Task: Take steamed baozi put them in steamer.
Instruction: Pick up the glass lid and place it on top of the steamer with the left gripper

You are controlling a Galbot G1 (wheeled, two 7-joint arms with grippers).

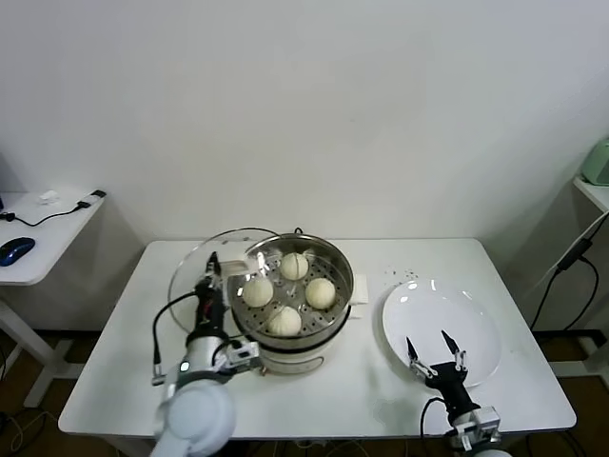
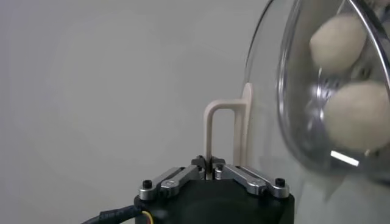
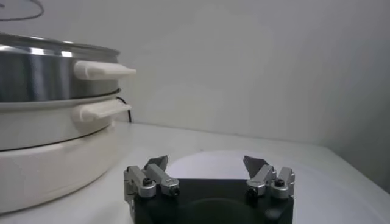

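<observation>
The steamer, a shiny steel pot on a white base, stands mid-table with several cream-white baozi on its perforated tray. My left gripper is at the steamer's left side, shut on the white handle of the round glass lid. It holds the lid tilted beside the pot, and two baozi show through the glass. The right gripper hovers open over the near edge of the white plate, with nothing between its fingers. In the right wrist view the steamer's side handles show at the left.
The white plate holds nothing. A side table at the far left carries a blue mouse and a cable. A white wall stands behind the table, and a shelf edge shows at the far right.
</observation>
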